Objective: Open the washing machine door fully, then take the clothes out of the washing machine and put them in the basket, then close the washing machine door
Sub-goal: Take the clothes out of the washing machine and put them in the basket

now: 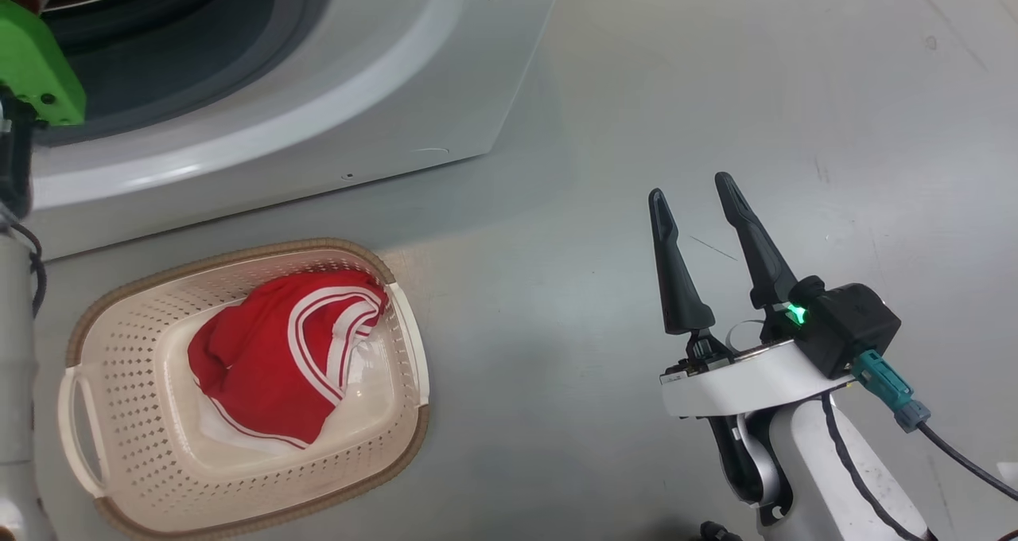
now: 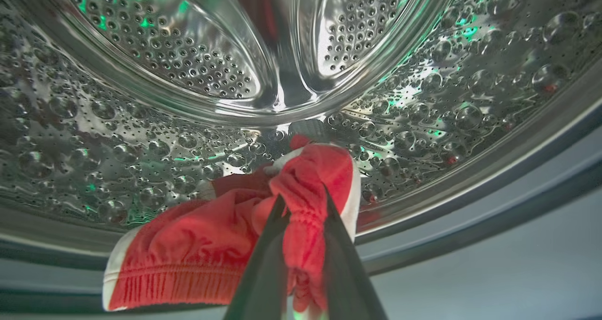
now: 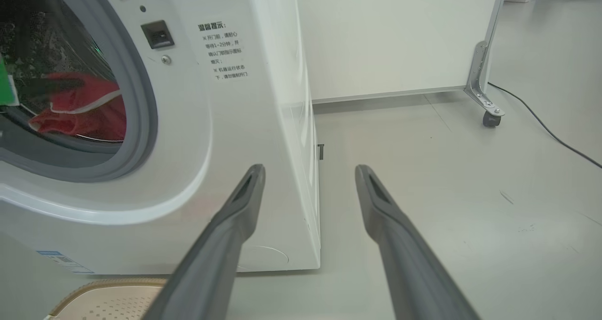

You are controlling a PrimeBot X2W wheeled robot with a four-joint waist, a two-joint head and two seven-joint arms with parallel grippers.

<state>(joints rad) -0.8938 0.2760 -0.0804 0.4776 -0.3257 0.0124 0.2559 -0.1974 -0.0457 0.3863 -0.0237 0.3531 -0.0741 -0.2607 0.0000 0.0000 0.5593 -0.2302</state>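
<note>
Washing machine (image 3: 263, 122) front, above the view-left finger (image 3: 225, 235) of the right gripper (image 3: 308, 172): printed Chinese notice (image 3: 225, 52), headed 温馨提示, 2 items marked ※, the 1st citing 1~2分钟. Blue label (image 3: 61, 262), left of that finger: illegible.

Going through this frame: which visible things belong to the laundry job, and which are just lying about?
Job: washing machine; red garment in its drum, clamped by the left gripper; basket; second red garment inside it.
Lying about: white wheeled panel; floor cable.
</note>
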